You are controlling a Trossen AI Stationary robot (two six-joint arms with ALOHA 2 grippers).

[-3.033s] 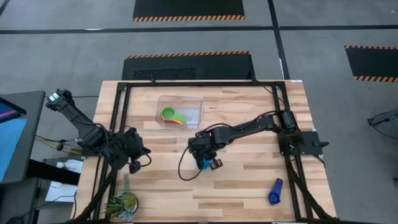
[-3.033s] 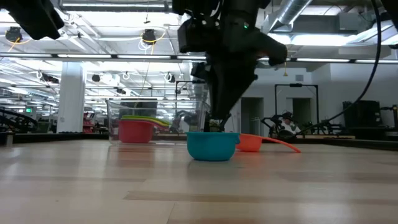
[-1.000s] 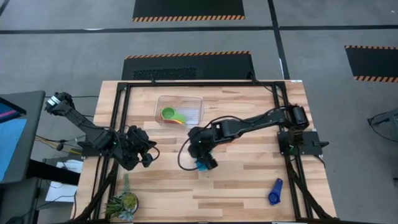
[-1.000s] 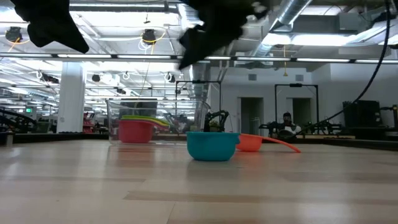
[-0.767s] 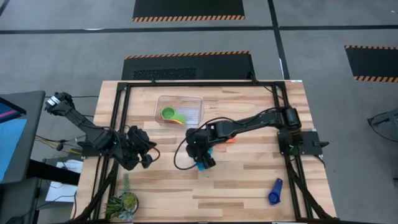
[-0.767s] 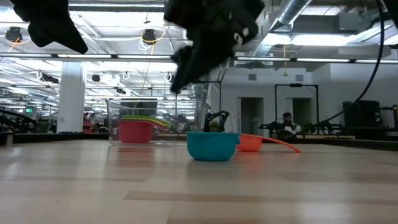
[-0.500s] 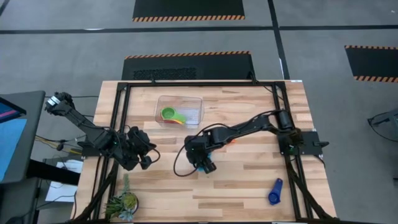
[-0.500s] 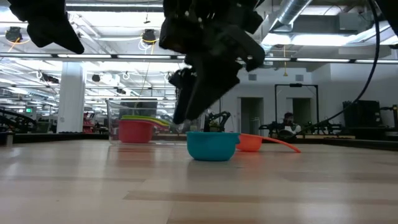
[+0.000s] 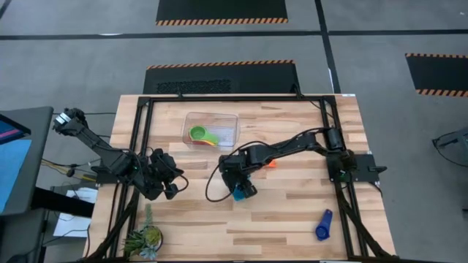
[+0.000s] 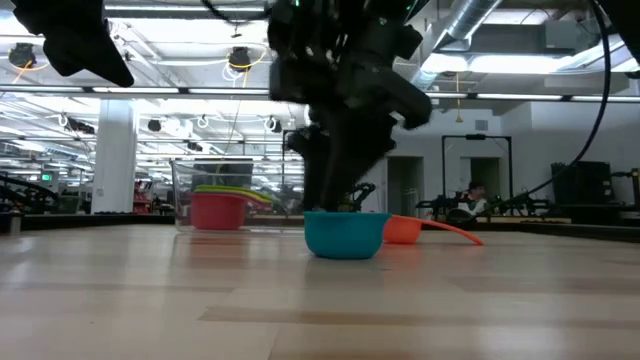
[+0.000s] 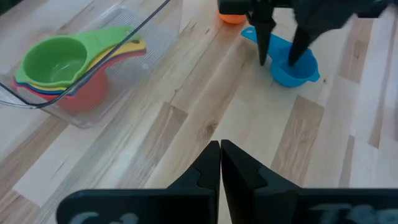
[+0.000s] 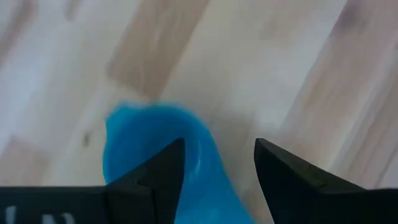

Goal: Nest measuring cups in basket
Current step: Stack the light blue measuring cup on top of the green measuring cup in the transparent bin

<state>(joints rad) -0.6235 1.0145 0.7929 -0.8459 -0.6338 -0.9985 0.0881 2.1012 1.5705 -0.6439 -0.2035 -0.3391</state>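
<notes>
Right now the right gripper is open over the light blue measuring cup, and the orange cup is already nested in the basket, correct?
Not quite. The high view shows the orange cup on the table, outside the basket. The right gripper is open over the light blue measuring cup, as you said.

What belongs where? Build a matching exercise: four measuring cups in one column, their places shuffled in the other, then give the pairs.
1. light blue cup
2. green cup
3. dark blue cup
4. orange cup

a. top of the stack in the basket
b. alone, by the table edge on the right arm's side
c. under the open right gripper
d. on the table beside the right arm, outside the basket

Pairs: 1-c, 2-a, 3-b, 4-d
</notes>
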